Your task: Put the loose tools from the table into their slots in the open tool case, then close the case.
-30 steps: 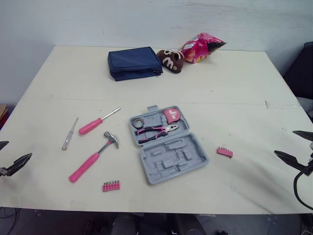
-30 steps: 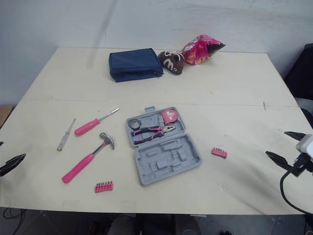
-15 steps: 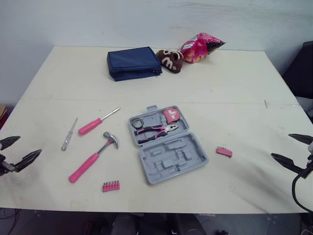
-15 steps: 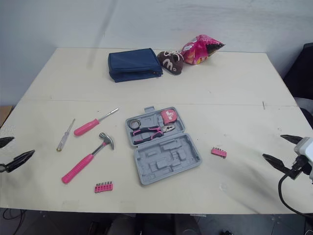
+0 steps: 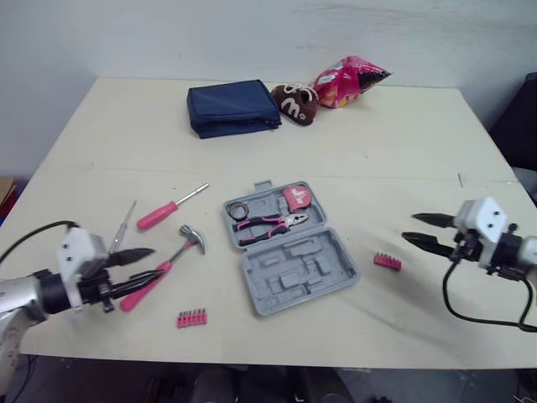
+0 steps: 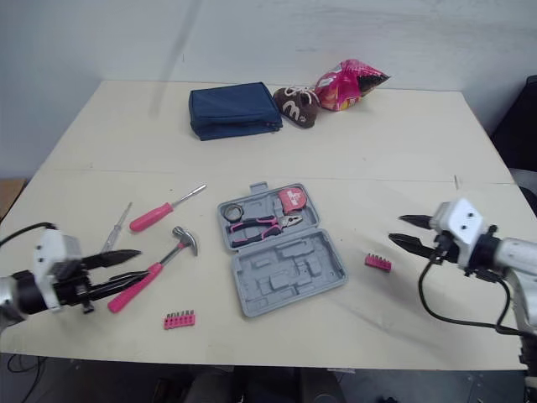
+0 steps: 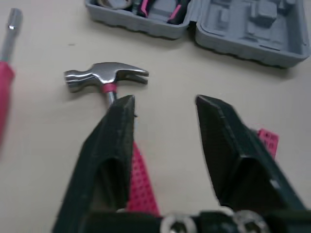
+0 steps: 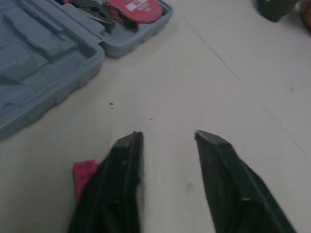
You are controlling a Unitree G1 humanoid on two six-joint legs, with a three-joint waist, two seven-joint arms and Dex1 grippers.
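Standing before a pale wall, cream table, tool case open, left gripper and right gripper spread.

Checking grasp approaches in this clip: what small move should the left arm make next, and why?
Probably nudge the left gripper sideways until the hammer handle sits between its open fingers. In the wrist view the pink handle runs under one finger, not through the gap.

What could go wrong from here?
1. The open left gripper doesn't straddle the hammer: the pink handle runs under one of its fingers, so closing may shove the hammer aside rather than grip it.
2. The bit holder lies flat, off to one side of the open right gripper; a grasp there may just slide it.
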